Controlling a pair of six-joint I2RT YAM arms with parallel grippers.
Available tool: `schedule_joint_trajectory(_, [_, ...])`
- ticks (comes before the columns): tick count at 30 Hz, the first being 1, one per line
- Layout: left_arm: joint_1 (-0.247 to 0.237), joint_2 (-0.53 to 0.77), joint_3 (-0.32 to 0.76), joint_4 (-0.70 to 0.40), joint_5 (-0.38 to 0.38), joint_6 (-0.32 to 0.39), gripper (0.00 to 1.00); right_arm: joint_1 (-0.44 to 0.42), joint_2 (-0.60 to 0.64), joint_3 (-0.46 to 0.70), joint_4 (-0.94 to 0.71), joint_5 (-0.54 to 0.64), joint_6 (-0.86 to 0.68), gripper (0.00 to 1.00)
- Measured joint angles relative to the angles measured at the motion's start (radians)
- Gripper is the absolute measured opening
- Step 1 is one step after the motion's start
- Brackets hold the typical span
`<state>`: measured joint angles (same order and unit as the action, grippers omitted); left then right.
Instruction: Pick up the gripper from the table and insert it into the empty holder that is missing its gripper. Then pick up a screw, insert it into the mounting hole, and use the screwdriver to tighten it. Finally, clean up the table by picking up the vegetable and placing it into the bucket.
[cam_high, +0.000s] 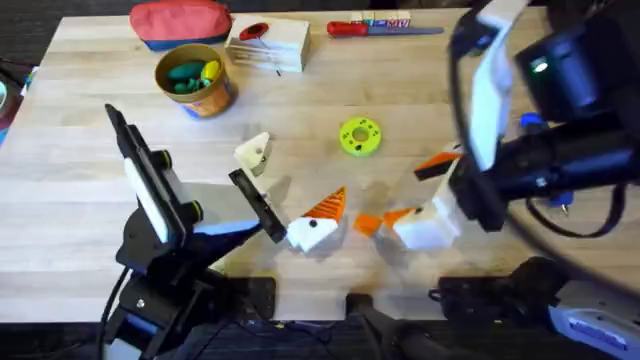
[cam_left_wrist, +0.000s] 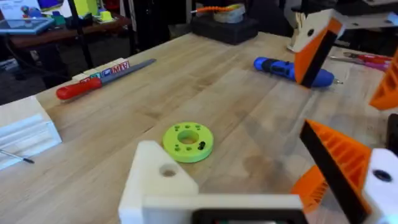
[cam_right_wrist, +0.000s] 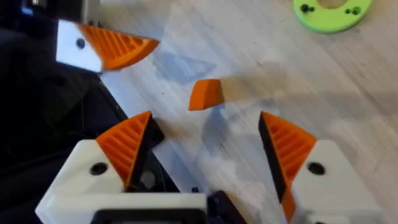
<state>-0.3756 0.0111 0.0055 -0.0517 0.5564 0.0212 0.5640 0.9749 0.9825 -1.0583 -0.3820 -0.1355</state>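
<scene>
Small orange plastic block: loose on pale wooden desk, just ahead of right pincer, jaws apart, nothing held. Plain white wedge mount on left pincer: bare, jaws apart. Insertion, screw, tightening, cleanup: all outstanding.

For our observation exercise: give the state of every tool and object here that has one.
Left tool: open.
White mount: no orange pad fitted.
Right tool: open, empty.
Orange block: loose on the table.
Blue screwdriver: lying flat, unheld.
Red screwdriver: lying flat.
Bucket: upright, holding green and yellow items.
</scene>
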Motion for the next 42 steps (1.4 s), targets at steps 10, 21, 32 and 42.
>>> schedule_joint_trajectory(10, [0.000,0.000,0.000,0.000,0.000,0.000,0.987,0.239,0.165,0.000,0.000,0.147,-0.011,0.994])
schedule_joint_trajectory(21, [0.000,0.000,0.000,0.000,0.000,0.000,0.985,0.259,0.384,0.000,0.055,0.157,-0.007,0.992])
schedule_joint_trajectory(32, [0.000,0.000,0.000,0.000,0.000,0.000,0.987,0.259,0.454,0.000,0.108,0.136,-0.003,0.672])
schedule_joint_trajectory(42, [0.000,0.000,0.000,0.000,0.000,0.000,0.987,0.259,0.454,0.000,0.088,0.130,-0.002,0.298])
